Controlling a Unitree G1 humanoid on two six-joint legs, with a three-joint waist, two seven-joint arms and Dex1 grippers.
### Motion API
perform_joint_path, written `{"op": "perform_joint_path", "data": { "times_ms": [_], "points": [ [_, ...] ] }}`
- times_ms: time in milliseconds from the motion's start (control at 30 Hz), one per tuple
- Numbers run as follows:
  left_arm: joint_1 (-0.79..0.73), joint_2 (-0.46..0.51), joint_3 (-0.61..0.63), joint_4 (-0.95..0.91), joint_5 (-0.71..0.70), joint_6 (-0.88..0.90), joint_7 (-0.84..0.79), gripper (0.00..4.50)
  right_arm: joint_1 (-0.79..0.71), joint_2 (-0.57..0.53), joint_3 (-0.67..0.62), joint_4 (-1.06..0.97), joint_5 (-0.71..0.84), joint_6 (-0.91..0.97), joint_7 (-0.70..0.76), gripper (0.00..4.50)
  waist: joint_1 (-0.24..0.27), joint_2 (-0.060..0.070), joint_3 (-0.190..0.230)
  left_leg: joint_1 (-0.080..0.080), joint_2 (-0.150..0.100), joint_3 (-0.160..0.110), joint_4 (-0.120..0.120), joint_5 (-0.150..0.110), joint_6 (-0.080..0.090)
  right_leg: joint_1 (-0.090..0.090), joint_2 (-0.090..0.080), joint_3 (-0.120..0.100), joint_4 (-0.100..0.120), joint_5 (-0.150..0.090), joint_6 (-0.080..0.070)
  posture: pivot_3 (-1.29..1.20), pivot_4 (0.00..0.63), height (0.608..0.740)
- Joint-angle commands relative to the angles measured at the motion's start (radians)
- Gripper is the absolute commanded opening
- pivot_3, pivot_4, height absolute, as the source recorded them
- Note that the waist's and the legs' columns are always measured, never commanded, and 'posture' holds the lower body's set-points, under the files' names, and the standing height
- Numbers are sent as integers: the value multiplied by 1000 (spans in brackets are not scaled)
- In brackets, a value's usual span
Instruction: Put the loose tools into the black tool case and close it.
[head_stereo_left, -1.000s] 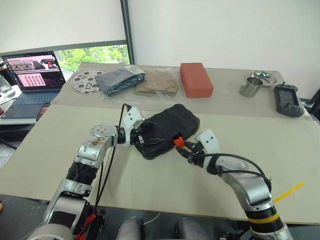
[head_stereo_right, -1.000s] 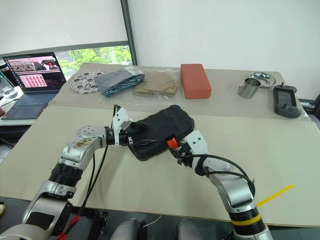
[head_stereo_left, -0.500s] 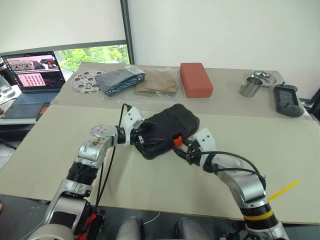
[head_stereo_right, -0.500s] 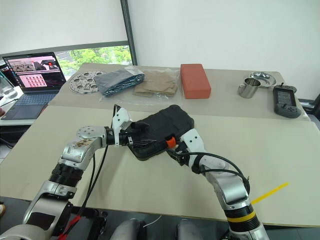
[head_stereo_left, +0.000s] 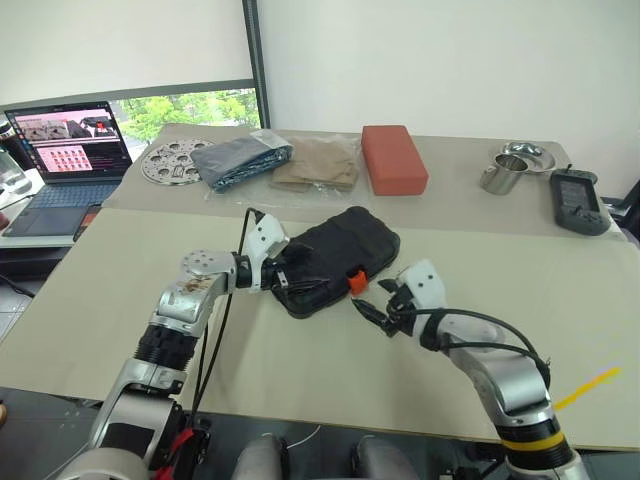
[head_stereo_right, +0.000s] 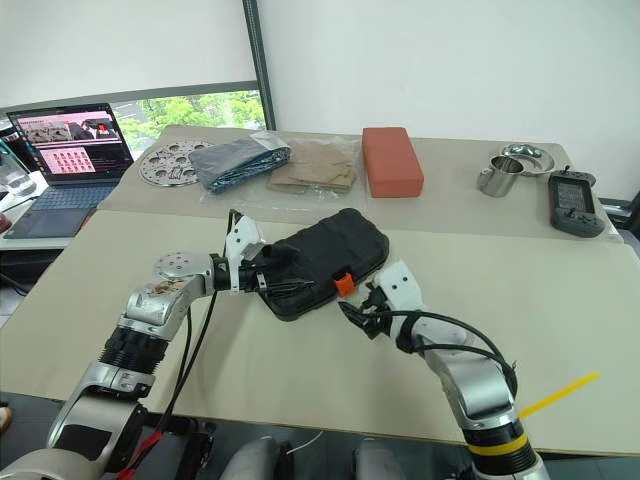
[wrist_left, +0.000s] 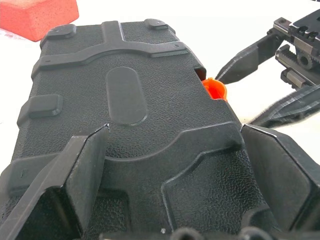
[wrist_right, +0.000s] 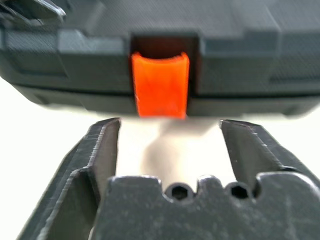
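- A laptop (head_stereo_left: 65, 150) is sitting open at the far left, its screen lit, on a separate lower surface beside the table (head_stereo_left: 300, 370).
- Behind it a window is showing green trees, with a dark frame running up beside a plain white wall.
- The table is lying under a beige cover, with a seam dividing the near half from the far half.
- Along the far half, going left to right, are lying a round perforated metal disc (head_stereo_left: 168, 163), a folded dark cloth in clear plastic (head_stereo_left: 238, 160), a tan cloth (head_stereo_left: 316, 164), a red-orange block (head_stereo_left: 393, 158), a metal cup (head_stereo_left: 497, 176) with a small metal bowl (head_stereo_left: 524, 154) just behind it, and a dark handheld device (head_stereo_left: 577, 199).
- The left gripper (head_stereo_left: 284, 279) is standing wide open, its fingers straddling the near-left end of the case (head_stereo_left: 335, 260); whether they are pressing on it I cannot tell.
- The case is lying shut near the middle of the table, angled from near left to far right, with its orange latch (head_stereo_left: 355, 281) facing the near right.
- The right gripper (head_stereo_left: 372, 311) is hovering just near-right of the latch, its fingers parted and holding nothing, tips a little short of the case.
- A yellow strip (head_stereo_left: 588, 388) is lying at the near right edge of the table.
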Motion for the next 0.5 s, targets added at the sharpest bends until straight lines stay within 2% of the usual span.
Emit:
{"op": "perform_joint_path", "data": {
  "times_ms": [33,100,133,233,500],
  "points": [
    [-5,-14,-12,13,13,-7,-7,4500,-15,5,-11,-52,15,6,-4,2054,1,0,0,0,0,0,0,0,0,0,0,0,0,0,0,0,150,740],
    [-6,-17,-13,14,15,-8,-7,4500,-27,15,0,-44,11,4,-8,1444,1,0,0,0,0,-1,0,0,0,0,0,0,0,0,0,0,150,740],
    [-6,-18,-14,14,16,-9,-8,4500,-34,22,6,-40,10,4,-10,877,1,0,0,0,-1,-1,0,0,0,0,0,0,0,0,0,0,150,740],
    [-6,-17,-13,14,19,-9,-10,4500,-47,34,16,-33,7,1,-11,111,2,0,0,0,-1,-2,0,0,0,0,0,0,0,0,0,0,150,740],
    [0,-16,-8,9,26,-7,-12,4500,-96,65,40,17,-9,-24,-15,30,-1,0,0,-1,-1,-3,0,1,1,1,0,0,-1,0,1,0,150,740]
  ]
}}
